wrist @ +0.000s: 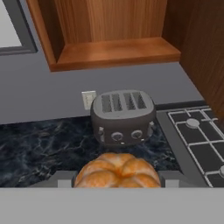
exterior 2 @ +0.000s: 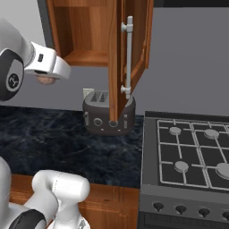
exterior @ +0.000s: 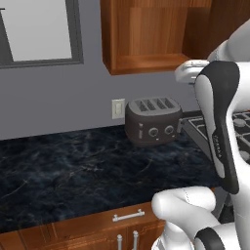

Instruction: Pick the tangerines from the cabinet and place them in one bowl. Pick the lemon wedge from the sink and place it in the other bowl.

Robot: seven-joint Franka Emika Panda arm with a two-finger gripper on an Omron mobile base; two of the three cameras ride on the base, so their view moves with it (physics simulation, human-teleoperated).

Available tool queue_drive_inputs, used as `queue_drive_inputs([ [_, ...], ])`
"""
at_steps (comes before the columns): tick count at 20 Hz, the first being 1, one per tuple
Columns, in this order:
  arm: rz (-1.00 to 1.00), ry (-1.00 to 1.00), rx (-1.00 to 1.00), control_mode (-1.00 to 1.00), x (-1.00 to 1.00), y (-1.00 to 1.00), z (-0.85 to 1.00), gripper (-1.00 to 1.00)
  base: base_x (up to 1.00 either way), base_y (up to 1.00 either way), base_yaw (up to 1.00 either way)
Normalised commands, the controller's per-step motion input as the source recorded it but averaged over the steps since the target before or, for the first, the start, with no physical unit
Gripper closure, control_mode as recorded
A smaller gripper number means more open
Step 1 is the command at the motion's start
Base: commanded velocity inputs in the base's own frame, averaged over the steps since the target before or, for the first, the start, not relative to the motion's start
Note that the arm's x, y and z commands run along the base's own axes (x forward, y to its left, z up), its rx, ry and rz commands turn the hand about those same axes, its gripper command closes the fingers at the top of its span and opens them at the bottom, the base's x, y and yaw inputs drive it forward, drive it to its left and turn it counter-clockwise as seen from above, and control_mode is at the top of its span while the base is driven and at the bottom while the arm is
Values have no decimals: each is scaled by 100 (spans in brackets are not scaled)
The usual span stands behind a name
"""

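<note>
A tangerine (wrist: 117, 170), orange with paler segments on top, sits between my two grey fingertips at the bottom of the hand view. My gripper (wrist: 117, 183) is shut on it. From the right base view the hand hangs just below and left of the cabinet (exterior 2: 85, 31), with the tangerine (exterior 2: 44, 81) showing as a tan lump under it. The reddish-brown cabinet (wrist: 113, 26) has its open shelf nook ahead of and above the hand, and I see it from the left as well, cabinet (exterior: 141, 34). The bowls, sink and lemon wedge are out of view.
A dark toaster (wrist: 123, 117) stands on the black marble counter (exterior: 73, 166) below the cabinet. The cabinet door (exterior 2: 127, 58) hangs open over the toaster. A gas stove (exterior 2: 188, 152) lies to the right. A window (exterior: 39, 29) is at the far left.
</note>
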Motion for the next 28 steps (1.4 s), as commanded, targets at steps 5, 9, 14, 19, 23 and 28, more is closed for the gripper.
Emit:
queue_drive_inputs([
  [5,0,0,-2,-100,-31,0,0,100,0,0,0],
  [9,1,0,0,-100,-42,0,-7,100,0,0,0],
  [14,0,0,0,-100,-35,0,-9,100,0,0,0],
  [19,0,0,0,100,-18,0,-4,100,-5,0,0],
  [23,0,0,0,100,0,0,0,100,-36,0,0],
  [28,0,0,0,100,0,0,0,100,-44,7,-7],
])
